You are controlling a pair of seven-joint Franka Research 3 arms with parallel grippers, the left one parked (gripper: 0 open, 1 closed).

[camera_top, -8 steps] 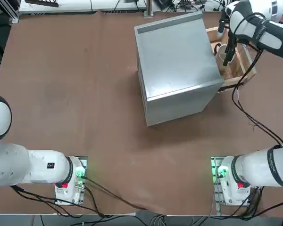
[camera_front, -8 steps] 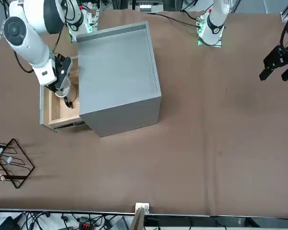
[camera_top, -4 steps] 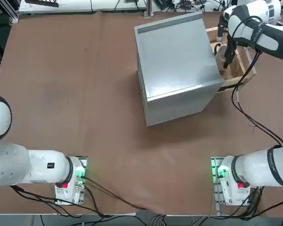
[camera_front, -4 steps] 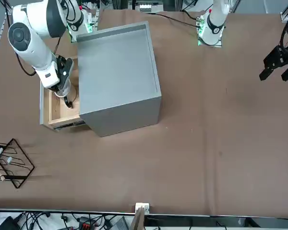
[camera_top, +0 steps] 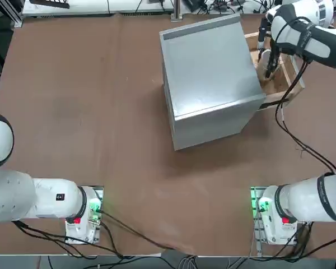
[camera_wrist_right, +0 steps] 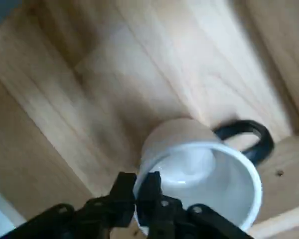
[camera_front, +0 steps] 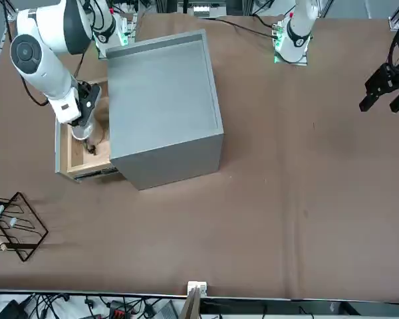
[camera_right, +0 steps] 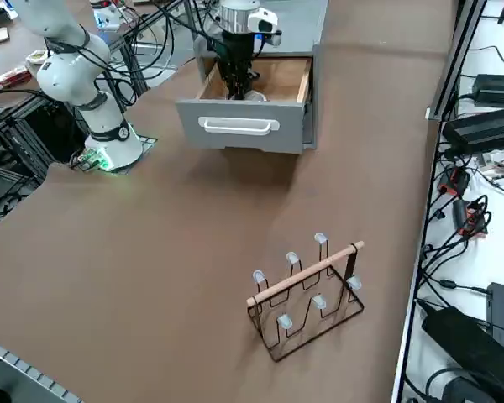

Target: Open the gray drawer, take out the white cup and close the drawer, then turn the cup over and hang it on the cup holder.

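Drawer (camera_right: 250,126) pulled open. Right gripper (camera_wrist_right: 139,183) inside it, clamped on rim of white cup (camera_wrist_right: 204,174). Cup upright, handle at 2 o'clock in wrist view.

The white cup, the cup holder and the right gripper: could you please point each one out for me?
white cup (camera_wrist_right: 209,174), right wrist view, inner wall near the rim.
cup holder (camera_right: 307,270), right side view, top wooden bar.
right gripper (camera_wrist_right: 142,185), right wrist view, between fingertips pinching the cup's rim.

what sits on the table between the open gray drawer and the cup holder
Nothing. In the right side view, only bare brown table lies between the gray drawer and the cup holder.
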